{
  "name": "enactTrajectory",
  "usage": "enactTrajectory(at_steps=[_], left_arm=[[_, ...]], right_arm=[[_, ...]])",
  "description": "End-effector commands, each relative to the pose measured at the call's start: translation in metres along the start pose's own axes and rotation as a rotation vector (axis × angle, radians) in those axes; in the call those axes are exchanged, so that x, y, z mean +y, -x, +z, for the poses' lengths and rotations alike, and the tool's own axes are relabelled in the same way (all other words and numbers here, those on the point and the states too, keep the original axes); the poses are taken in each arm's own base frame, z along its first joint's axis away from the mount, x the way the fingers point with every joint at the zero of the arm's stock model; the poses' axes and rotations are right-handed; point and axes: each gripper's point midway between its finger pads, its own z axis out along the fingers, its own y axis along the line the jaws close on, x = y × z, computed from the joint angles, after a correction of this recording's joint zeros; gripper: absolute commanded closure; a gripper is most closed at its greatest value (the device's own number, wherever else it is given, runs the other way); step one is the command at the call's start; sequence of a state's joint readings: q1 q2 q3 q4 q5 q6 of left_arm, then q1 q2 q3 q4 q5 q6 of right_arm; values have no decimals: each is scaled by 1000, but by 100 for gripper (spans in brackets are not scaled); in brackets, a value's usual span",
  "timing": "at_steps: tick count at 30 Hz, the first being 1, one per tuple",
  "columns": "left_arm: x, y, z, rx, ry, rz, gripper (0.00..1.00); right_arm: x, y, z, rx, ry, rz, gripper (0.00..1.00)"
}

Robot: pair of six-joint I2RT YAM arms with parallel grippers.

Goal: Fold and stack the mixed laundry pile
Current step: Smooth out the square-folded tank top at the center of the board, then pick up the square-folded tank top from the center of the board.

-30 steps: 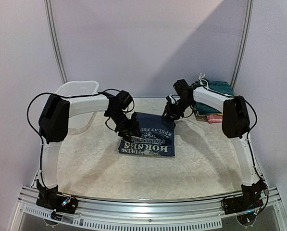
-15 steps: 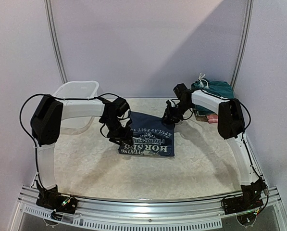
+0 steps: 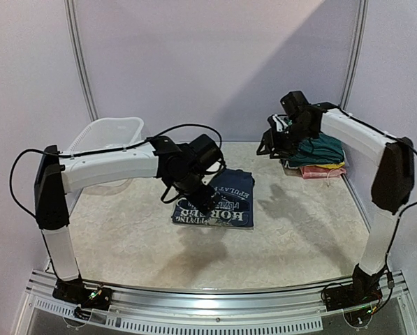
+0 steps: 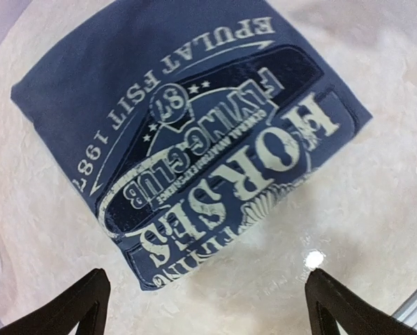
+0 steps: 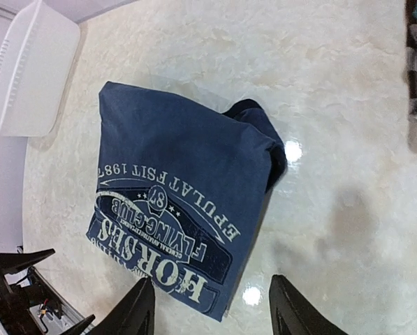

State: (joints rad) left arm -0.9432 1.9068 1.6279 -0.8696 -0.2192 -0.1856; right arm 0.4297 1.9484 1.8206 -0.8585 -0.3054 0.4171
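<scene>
Nearest the arm bases the pale marbled surface (image 3: pixel 285 237) is seen bare, and just beyond it, about mid-surface, the navy T-shirt (image 3: pixel 218 206) is laid flat, folded to a rough rectangle with the white print upward and the "HORSES" line along its near edge. The left jaws are held above its near-left part; in the left wrist view they are seen spread wide with nothing between them, so the T-shirt (image 4: pixel 194 139) is released. In the right wrist view a dark lump of cloth is seen bulging from the T-shirt (image 5: pixel 180 202) at the edge opposite the "HORSES" line, so the fold is judged not quite tidy. Farther back and to the right, the right jaws are raised clear of the surface, parted and empty, close beside the stack. That stack is set at the far right: teal shorts (image 3: pixel 323 148) with a white drawstring are laid on a pink cloth (image 3: pixel 316 172). At the far left a white tub (image 3: pixel 114 132) is stood. The T-shirt is judged light, soft and limp, without stiffness of its own, so it would be expected to sag and fall open if lifted by one point. It is best taken at two corners of one folded edge, all layers pinched together, and carried low to the stack.
</scene>
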Motion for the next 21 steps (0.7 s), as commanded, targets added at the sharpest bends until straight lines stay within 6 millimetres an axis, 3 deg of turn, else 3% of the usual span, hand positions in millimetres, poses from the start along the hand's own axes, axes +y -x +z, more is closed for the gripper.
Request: enactTrajectory(at_steps=[1,5,13,16,21], left_arm=[[-51,1,-12,-33,51,290,1],[-93,7,-7,-68,68,444,6],[-126,23,46,-57,108,534,24],[-132,28,60,-66,112,560,26],[-141,29,87,-65,123,623,30]], right_arm=[[-42,-31,-28,-35,-179,71,41],[-58,-68,-65,-57,-237,155,29],[-81,-140,-110,-69,-276,308,15],[-84,-153,-120,-73,-285,326,13],[-89,-157,-126,-77,-303,332,12]])
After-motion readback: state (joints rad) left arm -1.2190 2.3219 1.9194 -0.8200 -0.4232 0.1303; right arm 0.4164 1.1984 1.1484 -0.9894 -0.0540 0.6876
